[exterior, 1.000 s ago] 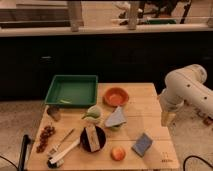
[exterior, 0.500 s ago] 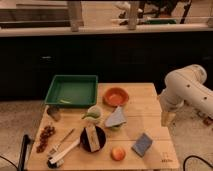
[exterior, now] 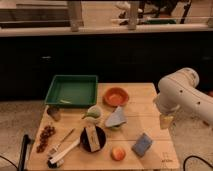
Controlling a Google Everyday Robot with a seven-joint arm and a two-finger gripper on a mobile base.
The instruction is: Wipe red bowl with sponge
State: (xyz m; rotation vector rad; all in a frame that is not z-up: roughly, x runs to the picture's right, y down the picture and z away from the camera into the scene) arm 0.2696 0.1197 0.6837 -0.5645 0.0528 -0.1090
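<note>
claw (exterior: 166, 121): fingers apart, empty, over right edge of surface (exterior: 145, 107) | sponge (exterior: 142, 144): near right | red bowl (exterior: 116, 96): far centre

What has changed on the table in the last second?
Nothing visibly changed. The tool still hangs at the right edge of the table, away from the sponge and the red bowl. Both lie where they were, and nothing was taken hold of or let go.
</note>
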